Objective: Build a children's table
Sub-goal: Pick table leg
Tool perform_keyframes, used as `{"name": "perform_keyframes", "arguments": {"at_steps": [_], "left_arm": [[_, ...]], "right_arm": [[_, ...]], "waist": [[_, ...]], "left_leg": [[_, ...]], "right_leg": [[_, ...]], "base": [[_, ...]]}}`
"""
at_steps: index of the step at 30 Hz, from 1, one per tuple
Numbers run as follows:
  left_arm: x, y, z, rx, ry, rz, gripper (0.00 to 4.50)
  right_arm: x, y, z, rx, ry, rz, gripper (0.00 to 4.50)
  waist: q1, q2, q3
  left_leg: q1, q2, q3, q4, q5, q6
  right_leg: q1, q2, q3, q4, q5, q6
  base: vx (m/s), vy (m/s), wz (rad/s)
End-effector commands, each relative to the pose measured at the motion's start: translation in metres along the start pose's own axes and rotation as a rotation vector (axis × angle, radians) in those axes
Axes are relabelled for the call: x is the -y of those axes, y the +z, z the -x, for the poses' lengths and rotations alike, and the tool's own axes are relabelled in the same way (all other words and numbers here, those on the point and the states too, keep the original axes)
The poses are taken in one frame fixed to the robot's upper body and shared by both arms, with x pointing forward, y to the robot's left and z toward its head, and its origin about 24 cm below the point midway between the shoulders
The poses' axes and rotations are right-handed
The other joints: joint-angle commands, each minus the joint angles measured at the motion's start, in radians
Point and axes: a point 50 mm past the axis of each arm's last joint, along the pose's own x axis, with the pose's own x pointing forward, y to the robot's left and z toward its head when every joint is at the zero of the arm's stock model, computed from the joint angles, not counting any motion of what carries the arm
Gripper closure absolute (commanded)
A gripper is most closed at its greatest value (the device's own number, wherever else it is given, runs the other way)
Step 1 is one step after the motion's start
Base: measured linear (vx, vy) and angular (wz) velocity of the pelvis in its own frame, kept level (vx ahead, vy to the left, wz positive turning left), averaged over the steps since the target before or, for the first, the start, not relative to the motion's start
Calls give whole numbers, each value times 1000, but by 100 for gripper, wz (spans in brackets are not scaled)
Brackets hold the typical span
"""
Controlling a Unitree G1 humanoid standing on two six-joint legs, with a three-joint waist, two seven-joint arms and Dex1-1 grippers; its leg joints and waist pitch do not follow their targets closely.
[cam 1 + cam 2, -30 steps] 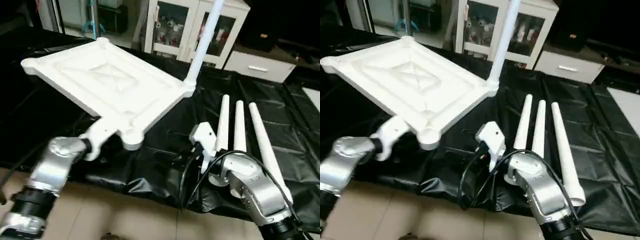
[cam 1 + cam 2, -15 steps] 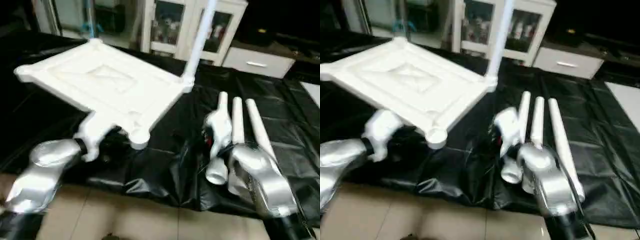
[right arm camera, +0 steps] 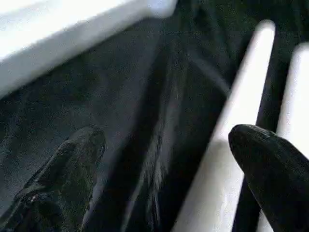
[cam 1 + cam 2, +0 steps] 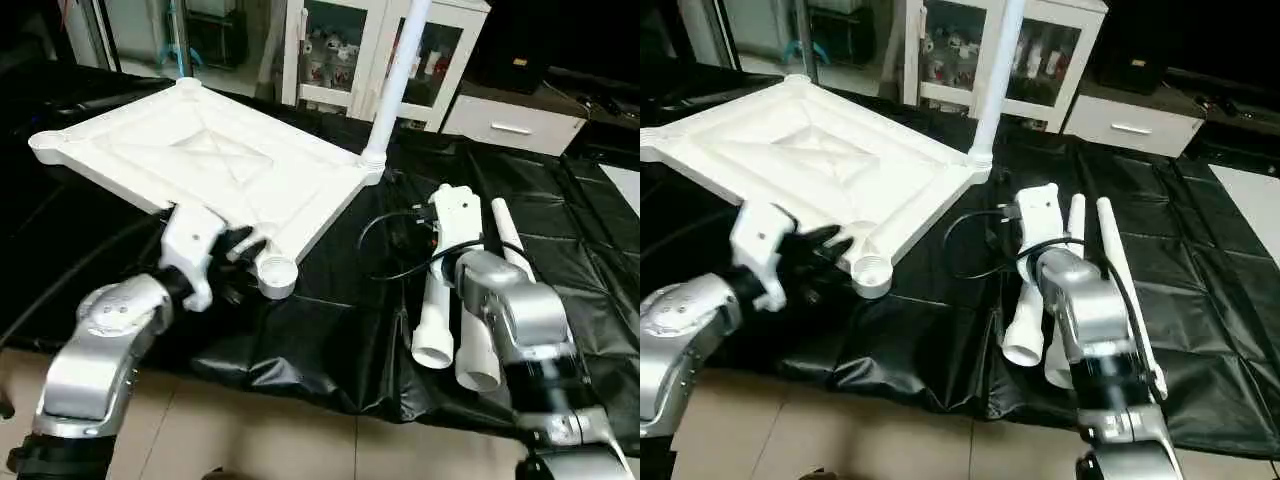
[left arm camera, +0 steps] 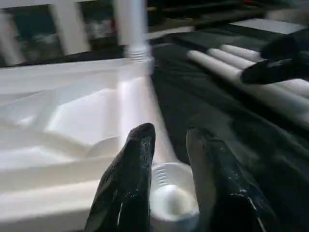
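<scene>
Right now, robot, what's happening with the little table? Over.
Left gripper at the tabletop's near corner socket. Right gripper open over loose legs. One leg already upright. Nothing in the way.

white glass-front cabinet (image 4: 345, 55) behind — beige tiled floor (image 4: 260, 430).

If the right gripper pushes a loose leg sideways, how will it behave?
The loose leg is a round tapered tube on slick black sheet, so it would likely roll, curving toward its thin end. Hollow plastic, probably light and stiff. The open right gripper could nudge its neighbours.

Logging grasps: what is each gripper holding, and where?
Left gripper grips the tabletop at its near corner socket. Right gripper is open, holding nothing.
</scene>
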Motion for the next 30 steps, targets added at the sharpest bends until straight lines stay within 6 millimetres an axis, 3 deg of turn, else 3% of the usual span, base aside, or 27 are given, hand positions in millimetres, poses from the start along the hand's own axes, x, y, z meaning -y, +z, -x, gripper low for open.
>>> {"name": "perform_keyframes", "arguments": {"at_steps": [1, 5, 10, 16, 22, 30], "left_arm": [[15, 6, 0, -12, -135, -11, 311], [24, 6, 4, -55, -215, -27, 311], [29, 12, 2, -62, -264, -57, 311], [29, 15, 1, -68, -272, -68, 311], [32, 14, 0, -89, -292, -76, 311], [32, 14, 0, -93, -294, -81, 311]], "right_arm": [[9, -3, 0, -64, -50, -30, 3], [10, -5, -1, -118, -65, -52, 3], [13, -14, -3, -210, -104, -113, 3], [13, -23, -4, -270, -108, -144, 3], [10, -33, -5, -326, -83, -211, 3], [7, -34, -6, -320, -61, -237, 85]], "waist": [[-3, 12, -62], [-4, 11, -59], [-3, 15, -55], [-3, 12, -57], [-4, 11, -60], [-3, 10, -58]], "left_leg": [[-3, -3, 13, -67, -92, -59], [-6, -4, 14, -68, -103, -59], [-1, -3, 13, -71, -162, -79], [-4, -2, 11, -71, -157, -86], [-6, -3, 12, -69, -113, -84], [-5, -3, 12, -71, -140, -84]], "right_leg": [[47, -44, 43, -47, -67, -97], [50, -44, 45, -48, -87, -90], [43, -47, 45, -57, -195, -65], [46, -49, 45, -56, -205, -50], [48, -46, 44, -48, -137, -62], [47, -47, 44, -52, -174, -57]], "base": [[0, 0, 0], [0, 0, 0], [0, 0, 0], [0, 0, 0], [0, 0, 0], [0, 0, 0]]}}
